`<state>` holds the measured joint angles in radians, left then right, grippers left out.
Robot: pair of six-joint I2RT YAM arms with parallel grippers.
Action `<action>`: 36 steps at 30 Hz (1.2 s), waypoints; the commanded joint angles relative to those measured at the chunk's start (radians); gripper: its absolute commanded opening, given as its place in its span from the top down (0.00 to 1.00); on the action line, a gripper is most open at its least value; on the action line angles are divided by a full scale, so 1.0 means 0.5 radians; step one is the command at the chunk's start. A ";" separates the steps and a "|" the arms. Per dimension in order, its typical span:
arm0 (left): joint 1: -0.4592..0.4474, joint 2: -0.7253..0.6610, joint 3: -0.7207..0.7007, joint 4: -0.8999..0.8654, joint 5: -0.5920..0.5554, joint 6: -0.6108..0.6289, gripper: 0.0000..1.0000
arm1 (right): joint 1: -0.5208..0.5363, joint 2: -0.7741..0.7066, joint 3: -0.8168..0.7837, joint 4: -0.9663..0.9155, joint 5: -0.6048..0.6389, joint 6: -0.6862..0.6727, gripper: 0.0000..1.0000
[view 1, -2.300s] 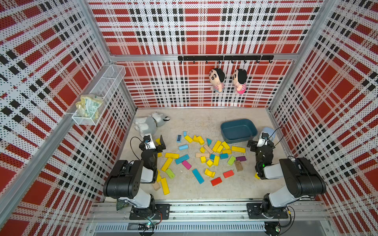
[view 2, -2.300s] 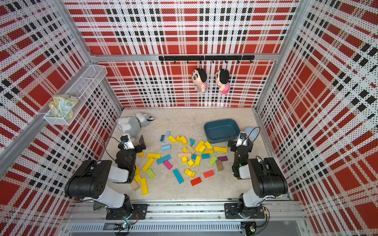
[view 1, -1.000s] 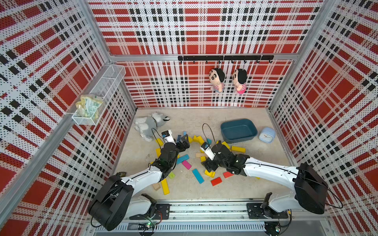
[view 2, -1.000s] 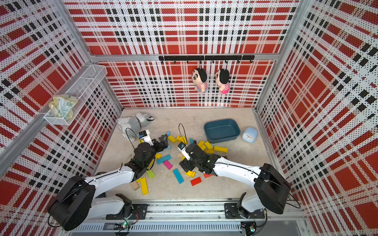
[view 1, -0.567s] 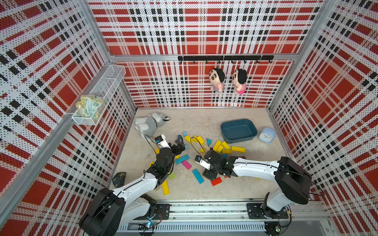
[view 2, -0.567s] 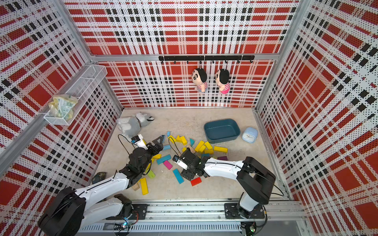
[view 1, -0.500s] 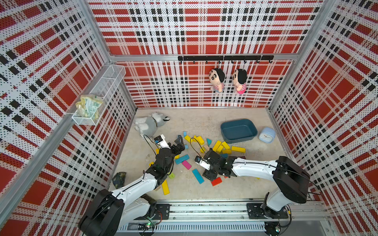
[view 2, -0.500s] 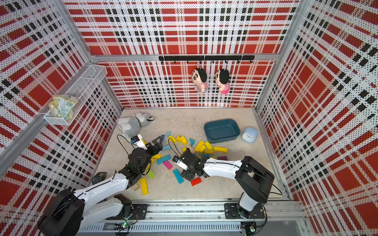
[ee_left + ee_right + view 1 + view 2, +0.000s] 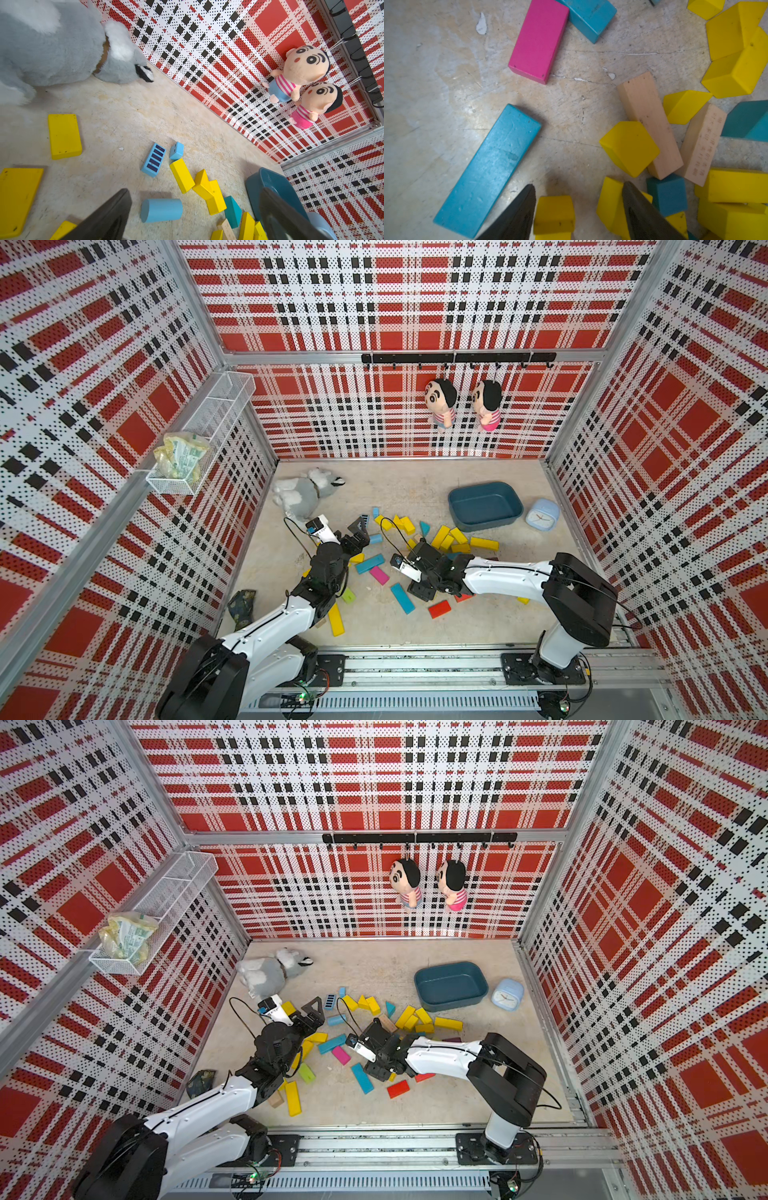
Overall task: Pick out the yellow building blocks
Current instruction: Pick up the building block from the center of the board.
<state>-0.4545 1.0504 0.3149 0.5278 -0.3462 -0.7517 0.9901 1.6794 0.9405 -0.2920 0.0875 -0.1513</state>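
The right gripper [image 9: 578, 187] holds its jaws apart with a small yellow cube [image 9: 554, 213] between them, just beside one jaw and clear of the other; more yellow building blocks [image 9: 630, 147] lie just ahead. The left gripper [image 9: 195, 192] gapes wide, a light blue cylinder [image 9: 161, 209] in the gap and a yellow bar [image 9: 181, 175] just beyond.

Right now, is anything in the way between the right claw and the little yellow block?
No, nothing visible. The little yellow block lies between the right claw's open fingers; a second yellow block sits by one finger.
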 commanded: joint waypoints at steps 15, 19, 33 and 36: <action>0.065 0.140 0.017 0.058 0.113 -0.014 0.02 | 0.005 -0.223 -0.120 -0.309 -0.138 0.152 0.29; 0.067 0.121 0.013 0.058 0.095 -0.020 0.02 | 0.004 -0.171 -0.111 -0.244 -0.097 0.146 0.28; 0.072 0.007 -0.062 0.058 0.021 -0.054 0.02 | 0.005 0.102 0.025 -0.238 -0.104 0.131 0.45; 0.072 0.001 -0.071 0.058 0.003 -0.061 0.02 | 0.005 0.118 0.042 -0.285 -0.105 0.119 0.57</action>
<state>-0.4267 1.0664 0.2932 0.5354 -0.3237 -0.7780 0.9901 1.7161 0.9474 -0.4042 0.0322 -0.0883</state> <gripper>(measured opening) 0.982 0.440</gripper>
